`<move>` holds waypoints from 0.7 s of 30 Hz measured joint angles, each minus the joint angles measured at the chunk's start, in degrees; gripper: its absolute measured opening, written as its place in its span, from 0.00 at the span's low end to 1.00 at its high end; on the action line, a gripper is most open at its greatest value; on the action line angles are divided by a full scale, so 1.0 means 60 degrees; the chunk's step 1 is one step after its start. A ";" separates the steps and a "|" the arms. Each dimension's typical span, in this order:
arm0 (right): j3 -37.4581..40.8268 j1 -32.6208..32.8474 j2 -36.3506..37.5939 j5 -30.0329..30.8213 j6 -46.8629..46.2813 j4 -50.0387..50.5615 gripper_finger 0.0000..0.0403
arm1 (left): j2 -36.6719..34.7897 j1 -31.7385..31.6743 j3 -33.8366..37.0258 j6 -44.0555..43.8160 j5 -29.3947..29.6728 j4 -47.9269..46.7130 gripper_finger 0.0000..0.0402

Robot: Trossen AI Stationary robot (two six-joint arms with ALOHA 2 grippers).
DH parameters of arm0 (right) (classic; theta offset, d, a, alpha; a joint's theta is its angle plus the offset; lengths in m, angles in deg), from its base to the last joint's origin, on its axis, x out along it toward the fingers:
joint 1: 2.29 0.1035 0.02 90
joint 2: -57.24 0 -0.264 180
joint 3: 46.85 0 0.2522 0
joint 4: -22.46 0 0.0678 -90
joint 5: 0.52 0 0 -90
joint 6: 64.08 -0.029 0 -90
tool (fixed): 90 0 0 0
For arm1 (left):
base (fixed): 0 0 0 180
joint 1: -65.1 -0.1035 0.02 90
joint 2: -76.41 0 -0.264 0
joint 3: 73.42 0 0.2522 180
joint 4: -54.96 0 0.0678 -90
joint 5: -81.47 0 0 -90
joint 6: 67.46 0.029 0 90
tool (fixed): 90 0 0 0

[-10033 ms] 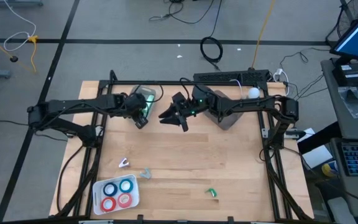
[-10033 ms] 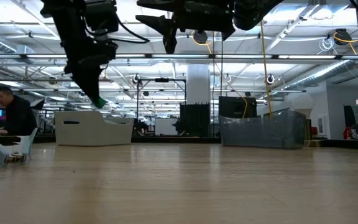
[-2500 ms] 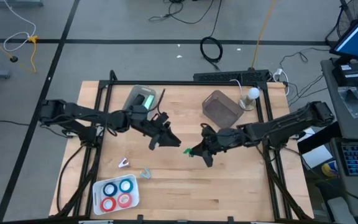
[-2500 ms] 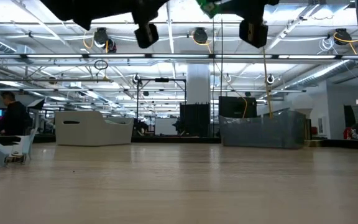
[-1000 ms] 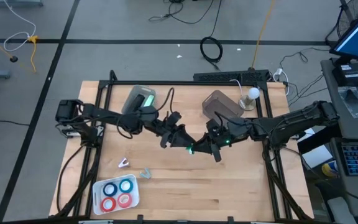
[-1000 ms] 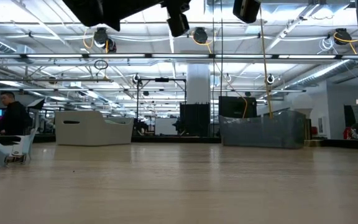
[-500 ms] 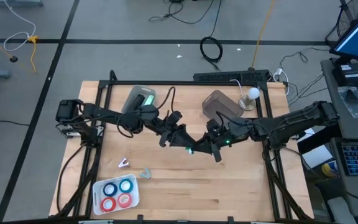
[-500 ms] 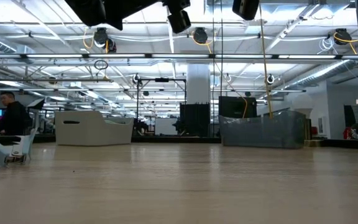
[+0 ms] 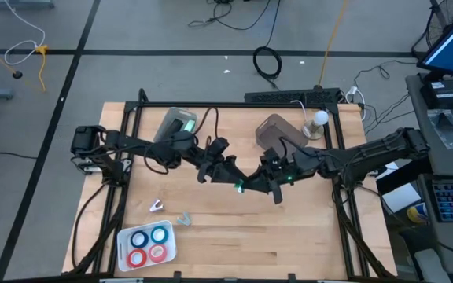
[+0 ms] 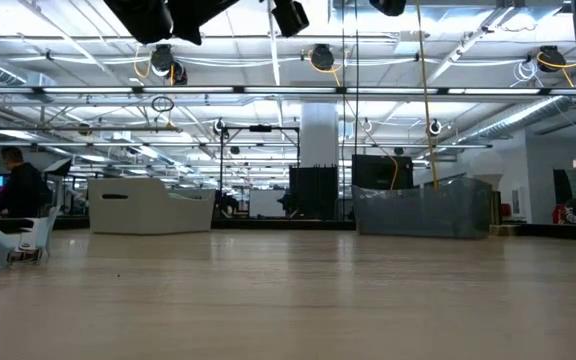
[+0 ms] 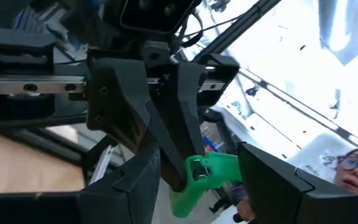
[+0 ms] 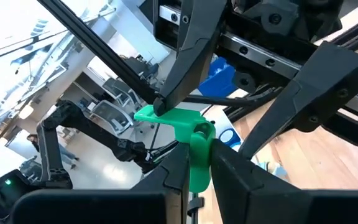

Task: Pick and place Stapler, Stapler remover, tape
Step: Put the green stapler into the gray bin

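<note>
Passing a small green staple remover [image 12: 188, 140] between two grippers in mid-air above the table's middle.

Right gripper [image 9: 252, 187]: fingers closed on the staple remover's lower body, as its own wrist view shows.

Left gripper [image 9: 228, 178]: fingers set wide on either side of the green piece, one fingertip [image 12: 166, 102] at its upper edge; not clamped.

Handling note, as a judgement: the left fingers should close squarely on the free end before the right ones let go; the piece is small and smooth and could slip or twist if released early.

Other items, outward:
- White tray [image 9: 147, 255] at the near left corner, holding four tape rolls [image 9: 149, 244], two blue and two red.
- Small pale item [image 9: 156, 206] and small grey item [image 9: 185, 218] lying near the tray; what they are cannot be told.
- Grey bin with a green thing inside [image 9: 178, 124], far left.
- Dark bin [image 9: 277, 134], far right, beside a white ball [image 9: 319, 118].

Obstruction: none between the grippers and the table; the low view shows bare wood.
</note>
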 joint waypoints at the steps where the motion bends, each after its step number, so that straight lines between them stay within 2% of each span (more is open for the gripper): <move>1: 0.0000 -0.0002 0.0000 0.0065 0.0003 -0.0031 0.11 | 0.0004 0.0000 0.0007 -0.0076 0.0000 0.0199 0.53; 21: 0.0000 -0.0436 0.0010 0.0126 0.0036 -0.0577 0.11 | -0.0055 0.0000 0.0007 -0.0229 0.0340 0.0996 0.53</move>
